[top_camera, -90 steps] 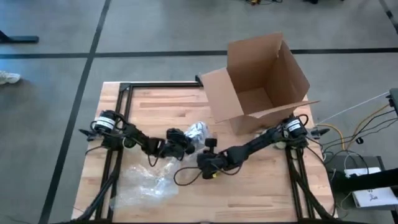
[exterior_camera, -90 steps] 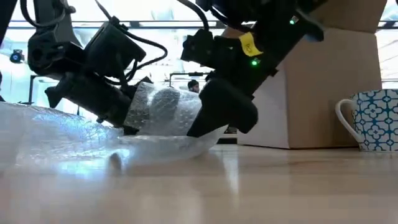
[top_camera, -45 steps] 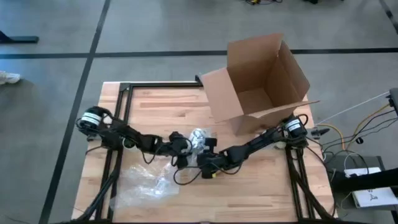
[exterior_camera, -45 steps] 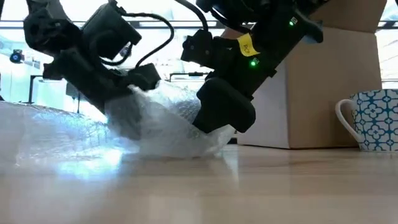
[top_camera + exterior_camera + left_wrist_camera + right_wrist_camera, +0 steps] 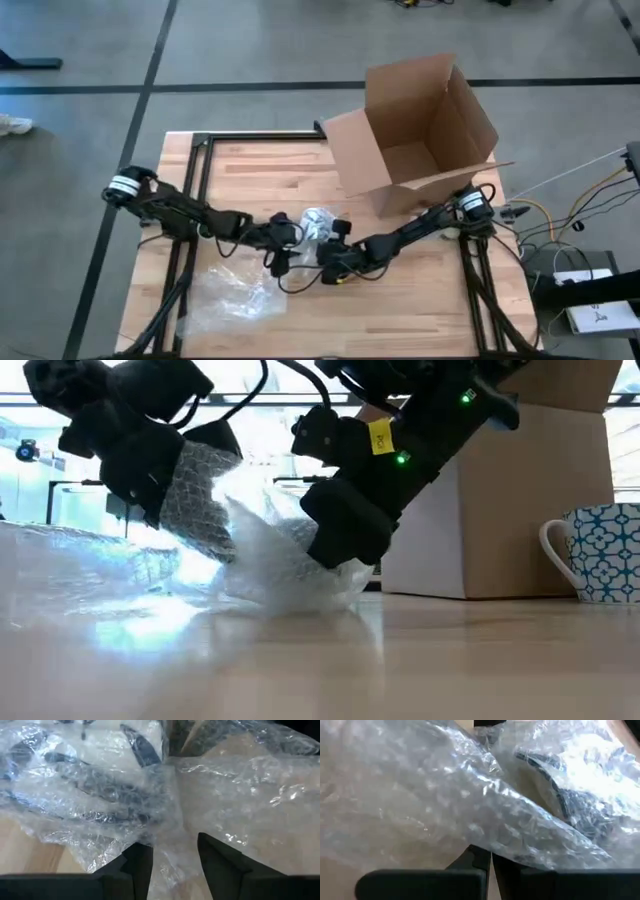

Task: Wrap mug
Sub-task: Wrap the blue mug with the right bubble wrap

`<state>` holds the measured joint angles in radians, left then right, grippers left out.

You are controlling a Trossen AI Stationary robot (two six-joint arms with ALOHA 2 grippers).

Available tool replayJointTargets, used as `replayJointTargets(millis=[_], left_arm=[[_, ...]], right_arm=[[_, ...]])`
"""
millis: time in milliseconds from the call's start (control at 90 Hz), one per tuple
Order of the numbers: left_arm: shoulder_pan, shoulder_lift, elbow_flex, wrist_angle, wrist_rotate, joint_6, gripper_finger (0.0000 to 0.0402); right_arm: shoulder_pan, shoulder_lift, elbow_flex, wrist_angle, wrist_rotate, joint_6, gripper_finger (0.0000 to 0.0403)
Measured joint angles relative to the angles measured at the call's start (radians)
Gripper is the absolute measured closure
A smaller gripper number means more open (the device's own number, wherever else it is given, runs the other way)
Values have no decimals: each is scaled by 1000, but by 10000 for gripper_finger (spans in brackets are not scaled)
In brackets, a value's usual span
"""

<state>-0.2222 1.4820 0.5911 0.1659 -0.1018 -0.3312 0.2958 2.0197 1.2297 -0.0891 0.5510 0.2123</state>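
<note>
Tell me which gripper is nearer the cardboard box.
Right. The right gripper sits at the bubble-wrapped bundle, just below the cardboard box in the high view; the left gripper is on the bundle's far side.

One open brown cardboard box (image 5: 415, 130), two blue-and-white patterned ceramic mugs (image 5: 598, 553), two dark robot arms, and clear crinkled bubble wrap (image 5: 232, 298) on one wooden table (image 5: 420, 300).

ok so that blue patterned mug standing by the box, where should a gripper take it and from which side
Probably by the handle or the rim on the handle side. In the low view the blue patterned mug stands upright on the table with its handle turned to the left, along the front of the cardboard box. The box stands close behind it, so coming in from the handle side or from above looks safest.
</note>
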Motion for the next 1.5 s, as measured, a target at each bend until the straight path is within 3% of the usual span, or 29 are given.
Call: replayJointTargets(millis=[278,356,433,578,667,744,922,1089,1278,1500], left_arm=[[-4,-123,0,-122,166,-32,284],[-4,-186,0,-194,160,-45,290],[-4,-263,0,-264,32,-44,297],[9,-370,2,-348,-376,43,313],[75,-374,1,-313,-446,118,325],[170,-334,-9,-204,-366,184,336],[379,-123,-33,89,-21,290,356],[433,120,-18,305,151,324,368],[401,277,21,315,201,257,376],[344,316,24,336,174,195,379]], right_arm=[[-2,0,0,2,0,10,403],[-2,0,0,3,1,10,403],[-2,0,-1,3,1,12,403],[-2,0,-2,2,1,12,403],[-2,0,-2,10,1,-4,403],[-2,0,-2,22,1,-12,403],[-9,0,-2,28,-3,-31,403],[-17,0,-2,29,-3,-29,403],[-35,0,11,22,-13,-30,403],[-71,-2,74,-22,-60,-57,402]])
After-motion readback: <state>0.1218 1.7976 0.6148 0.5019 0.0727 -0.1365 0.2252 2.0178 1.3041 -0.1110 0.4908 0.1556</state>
